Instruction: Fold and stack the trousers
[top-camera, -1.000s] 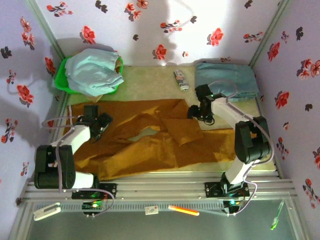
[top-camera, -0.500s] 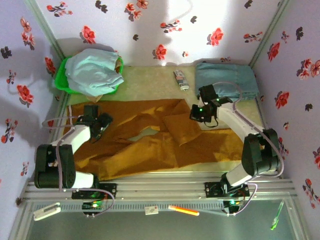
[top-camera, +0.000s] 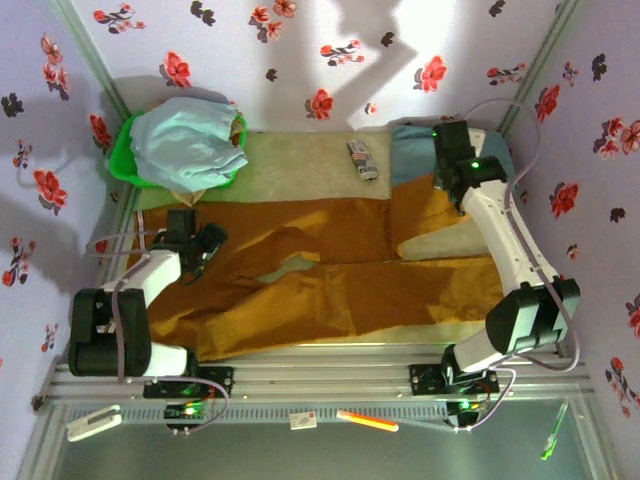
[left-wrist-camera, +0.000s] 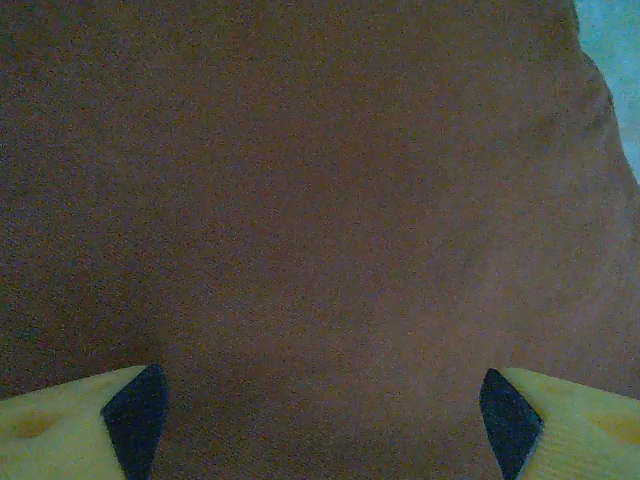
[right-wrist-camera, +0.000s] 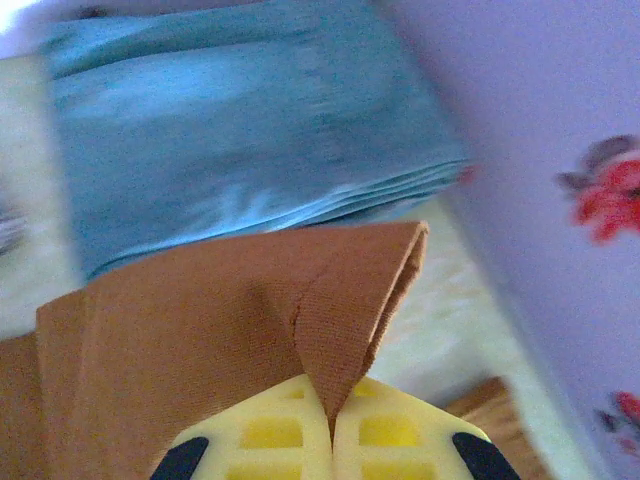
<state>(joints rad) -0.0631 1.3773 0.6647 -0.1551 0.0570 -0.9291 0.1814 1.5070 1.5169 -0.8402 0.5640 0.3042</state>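
Trousers: ochre-brown trousers (top-camera: 300, 280) lie spread left to right across centre of top view. One leg end is lifted toward upper right.
R gripper: R gripper (right-wrist-camera: 330, 405) is clenched on a pinched fold of the trousers, yellow fingers pressed tog. It sits at upper right of top view, beside the blue stack.
L gripper: L gripper (left-wrist-camera: 320, 425) is released. Yellow fingers w/ black pads stand wide apart at lower corners of its wrist view, brown cloth btwn them. It sits at left-centre of top view, over the trousers' left end. Contact w/ cloth: can't tell.
Stack: blue stack (right-wrist-camera: 250, 150) of folded cloth in upper right corner, just behind the raised fold.
Basket: green basket (top-camera: 118, 160) at upper left, heaped w/ pale blue cloth (top-camera: 190, 140).
Misc: grey oblong item (top-camera: 362, 160) at top centre, apart from the trousers.
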